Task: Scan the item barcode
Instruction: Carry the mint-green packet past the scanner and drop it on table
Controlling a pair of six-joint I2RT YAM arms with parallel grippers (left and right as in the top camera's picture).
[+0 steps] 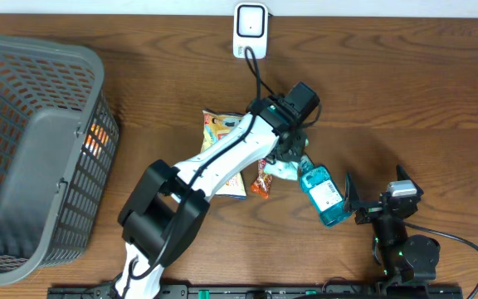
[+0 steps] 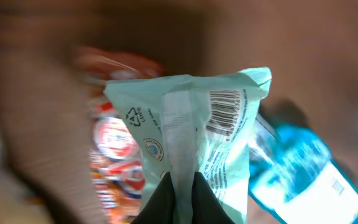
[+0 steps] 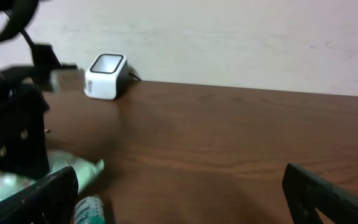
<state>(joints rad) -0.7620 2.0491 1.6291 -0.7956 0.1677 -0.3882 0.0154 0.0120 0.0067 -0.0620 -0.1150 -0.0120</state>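
Left gripper (image 2: pixel 179 186): clenched on one end of a pale green packet (image 2: pixel 185 124), black fingers pinching its back seam. The packet is near the worktop's middle, a little right of centre; it is clear of the surface. Gripping at the end leaves the printed panel uncovered, presumably so the code stays readable. The packet's long axis runs from the fingers outward, away from the wrist. The barcode (image 2: pixel 225 109) lies near the far crimped end, on the face turned to the wrist camera, bars slightly tilted. Overhead, the gripper hides most of the packet, so whether that face looks toward the scanner (image 1: pixel 250 29) cannot be told. Just beside the packet are a blue bottle (image 1: pixel 322 195), lying toward the near right, and orange snack packets (image 1: pixel 260 178) on the other side. Right gripper (image 1: pixel 353 202): released, jaws wide, empty, by the near edge. The scanner stands at the far edge, well apart from the packet. Judged next step: let go of the packet. Basket (image 1: pixel 81 191) at the left edge.
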